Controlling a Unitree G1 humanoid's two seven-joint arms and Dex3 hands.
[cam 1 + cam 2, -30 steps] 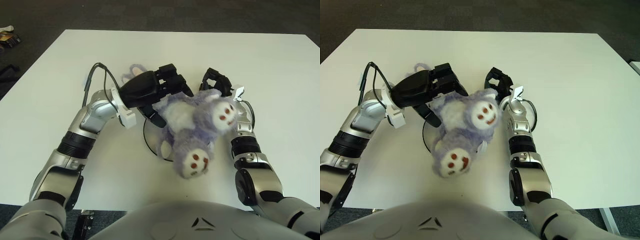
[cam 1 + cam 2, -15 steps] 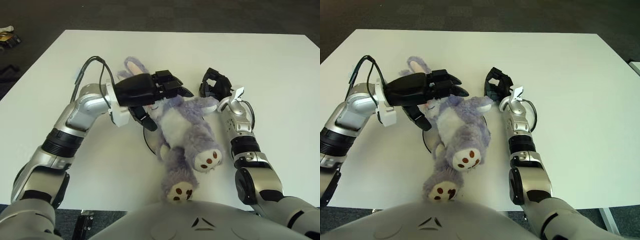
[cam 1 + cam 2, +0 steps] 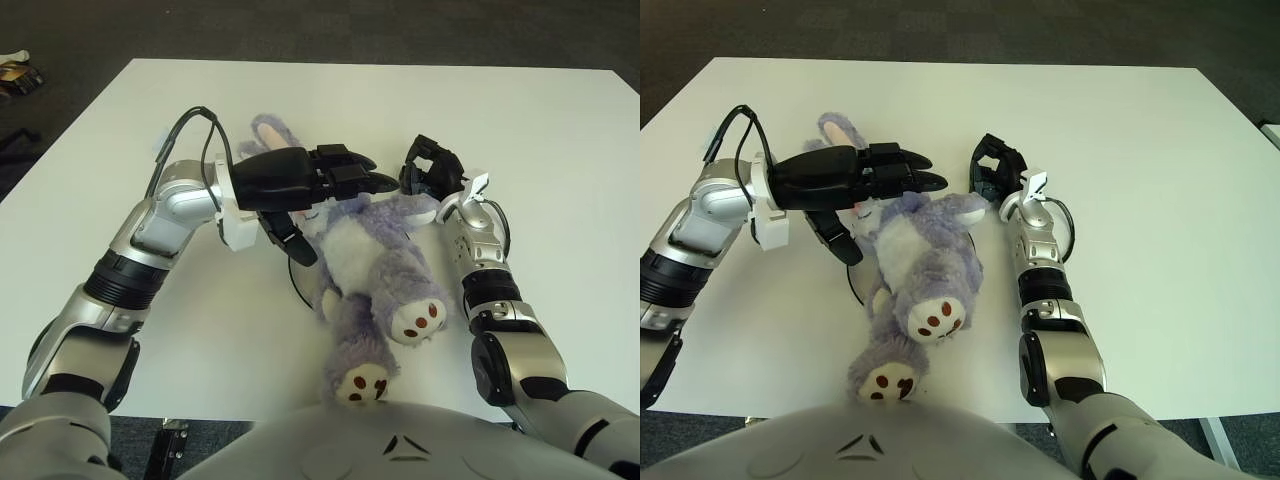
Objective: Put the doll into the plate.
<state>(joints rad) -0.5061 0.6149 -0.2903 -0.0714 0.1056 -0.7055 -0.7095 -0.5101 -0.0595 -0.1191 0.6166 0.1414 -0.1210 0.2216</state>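
Note:
A purple plush rabbit doll (image 3: 370, 270) lies on its back over a round plate (image 3: 297, 285), which it mostly hides; only the plate's dark left rim shows. Its feet point toward me and an ear (image 3: 272, 135) sticks out behind my left hand. My left hand (image 3: 330, 185) hovers over the doll's head with fingers stretched out flat, holding nothing. My right hand (image 3: 430, 165) rests on the table just right of the doll's head, fingers curled and empty. The doll's head is hidden under the left hand.
The white table (image 3: 540, 150) reaches far to the back and both sides. Its near edge runs close under the doll's feet (image 3: 360, 385). Dark floor surrounds the table.
The doll dropped from a lifted, folded pose to lying flat on the plate. My left hand let go and its fingers straightened over the doll's head. The right hand stayed put.

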